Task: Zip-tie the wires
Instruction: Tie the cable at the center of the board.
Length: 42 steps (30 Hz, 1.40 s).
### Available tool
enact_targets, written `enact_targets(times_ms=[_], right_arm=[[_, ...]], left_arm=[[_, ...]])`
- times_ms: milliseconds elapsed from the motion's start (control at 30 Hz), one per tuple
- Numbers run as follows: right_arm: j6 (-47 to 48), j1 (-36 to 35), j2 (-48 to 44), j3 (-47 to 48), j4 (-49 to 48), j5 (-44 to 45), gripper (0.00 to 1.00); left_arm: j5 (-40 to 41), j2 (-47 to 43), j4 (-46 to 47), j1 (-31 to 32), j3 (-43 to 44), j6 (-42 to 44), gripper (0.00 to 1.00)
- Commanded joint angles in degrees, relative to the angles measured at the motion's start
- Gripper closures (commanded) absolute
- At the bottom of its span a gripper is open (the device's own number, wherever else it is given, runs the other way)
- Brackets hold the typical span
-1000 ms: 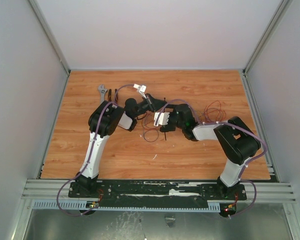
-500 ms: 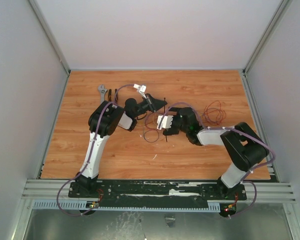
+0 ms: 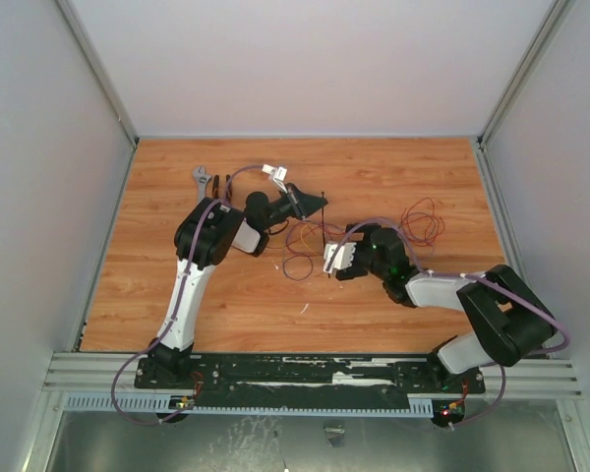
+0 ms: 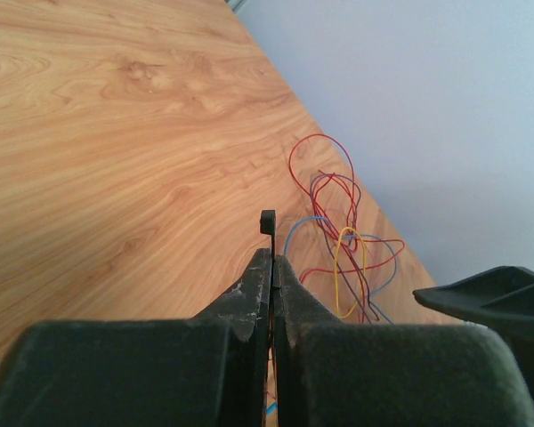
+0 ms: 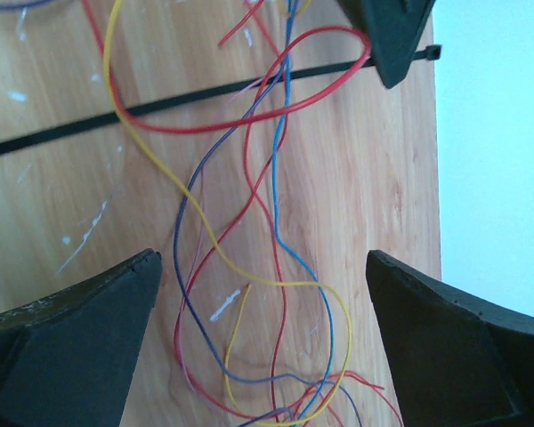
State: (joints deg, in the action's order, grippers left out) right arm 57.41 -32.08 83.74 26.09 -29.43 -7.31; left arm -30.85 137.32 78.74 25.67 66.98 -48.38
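The zip tie (image 3: pixel 323 224) is a thin black strip held level over the table's middle, running front to back. My left gripper (image 3: pixel 313 204) is shut on it; in the left wrist view its head (image 4: pixel 268 221) sticks out just past the closed fingertips of the gripper (image 4: pixel 272 258). The wires (image 3: pixel 297 258) loop on the table under and beside the tie, with a red bunch (image 3: pixel 423 221) further right; they show beyond the tie (image 4: pixel 338 236). My right gripper (image 3: pixel 334 259) is open and empty. In its wrist view it (image 5: pixel 262 262) hovers over red, yellow, blue and purple wires (image 5: pixel 276 231), with the zip tie (image 5: pixel 160 107) crossing them.
A wrench (image 3: pixel 202 178) and orange-handled pliers (image 3: pixel 216 186) lie at the back left. A small white scrap (image 3: pixel 303 309) lies on the wood nearer the arms. Enclosure walls (image 3: pixel 39 197) close in the table on the left, right and back.
My right gripper has drawn back from the left gripper, toward the near right, and its elbow has swung right. My left gripper has stayed put, holding the zip tie.
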Motion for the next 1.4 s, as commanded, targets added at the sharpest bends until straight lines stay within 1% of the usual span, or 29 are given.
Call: enact_targets(times_ms=[0,100,167,367,767,1033,1133,1367], right_arm=[[6.86,0.61,-1.35,-0.65,0.32,0.82,0.01],[10.01,0.57,-1.24,-1.51,-0.24,1.44,0.01],[11.70,0.55,-0.90,-1.30,1.06,1.15,0.01],[13.30,0.22,0.22,-1.44,2.08,-0.30,0.01],[15.37,-1.63,6.93,-1.11,-4.17,-1.66,0.01],[18.90,-1.55,10.51,1.12,-2.25,-4.38,0.01],[19.78,-1.64,11.35,1.01,-4.11,-5.51,0.01],[20.20,-2.13,13.92,-0.54,-11.77,-6.53,0.01]], left_arm=[[-1.11,0.94,-0.15,-0.37,1.22,-0.05,1.00],[-1.21,0.48,-0.69,-0.36,1.07,-0.28,1.00],[-1.23,0.20,-0.92,-0.36,1.05,-0.70,1.00],[-1.83,-0.68,-1.04,-0.36,1.31,-1.74,1.00],[-2.01,-1.56,-2.63,-0.36,1.47,-2.60,1.00],[-2.77,-1.96,-3.97,-0.36,2.10,-2.77,1.00],[-2.90,-1.88,-4.03,-0.36,2.19,-2.93,1.00],[-3.25,-1.61,-4.03,-0.36,2.58,-3.82,1.00]])
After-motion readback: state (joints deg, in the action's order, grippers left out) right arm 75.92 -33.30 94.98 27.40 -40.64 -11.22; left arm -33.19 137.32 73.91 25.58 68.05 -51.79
